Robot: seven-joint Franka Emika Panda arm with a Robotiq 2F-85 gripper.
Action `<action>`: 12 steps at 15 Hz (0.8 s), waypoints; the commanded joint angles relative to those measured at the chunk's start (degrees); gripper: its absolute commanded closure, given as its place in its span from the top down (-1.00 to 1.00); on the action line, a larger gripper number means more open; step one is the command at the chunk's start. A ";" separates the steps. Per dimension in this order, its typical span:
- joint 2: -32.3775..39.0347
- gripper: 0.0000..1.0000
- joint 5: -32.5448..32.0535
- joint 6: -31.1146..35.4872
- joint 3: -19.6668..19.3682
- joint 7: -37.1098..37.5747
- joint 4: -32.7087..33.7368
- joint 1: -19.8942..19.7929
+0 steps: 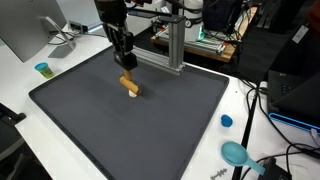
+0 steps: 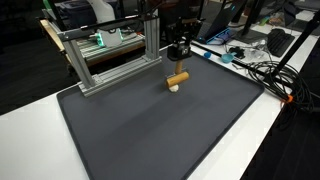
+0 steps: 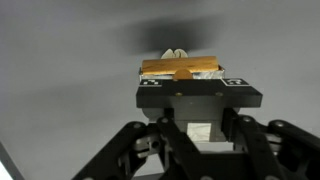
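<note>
- Exterior view, arm at the top of the frame: my gripper [image 1: 126, 68] hangs over the upper left part of a dark mat [image 1: 150, 135]. Its fingertips hold a short tan wooden roller above the mat. From this angle I cannot tell how far apart my fingers stand.
- Around it: a silver metal frame [image 1: 175, 45] stands at the mat's far edge. A small blue cup [image 1: 42, 69] sits on the white table to the left. A blue cap [image 1: 226, 121] and a teal round piece [image 1: 236, 153] lie off the mat at lower right.
- Exterior view, looking across the mat [image 2: 160, 135]: my gripper [image 2: 179, 62] points down just right of center in the upper half. The wooden roller [image 2: 177, 79] is directly beneath it, its handle going up into the gripper, with a pale bit showing at the roller's lower edge. The metal frame [image 2: 110, 55] stands to the left and a tangle of cables [image 2: 265, 70] lies on the table at right.
- Wrist view: the wooden roller [image 3: 180, 68] lies crosswise just beyond my gripper [image 3: 188, 82], at center frame, against the grey mat [image 3: 70, 60]. My own dark housing hides the fingertips.
</note>
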 commanded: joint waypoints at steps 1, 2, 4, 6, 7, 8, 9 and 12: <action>2.62 -0.57 -0.24 -1.82 -1.55 1.10 3.49 0.90; 3.22 -0.57 0.03 -2.07 -1.60 0.61 3.86 0.87; 4.61 -0.57 0.31 -2.99 -1.56 0.05 4.75 0.98; 5.82 -0.57 0.52 -3.68 -1.50 -0.12 5.67 1.10; 6.57 -0.57 0.53 -4.15 -1.51 -0.11 6.35 1.18; 7.40 -0.57 0.48 -4.72 -1.54 -0.11 7.10 1.28; 8.01 -0.57 0.34 -4.83 -1.68 0.29 7.63 1.40; 10.49 -0.57 0.65 -4.33 -1.92 0.12 9.74 1.28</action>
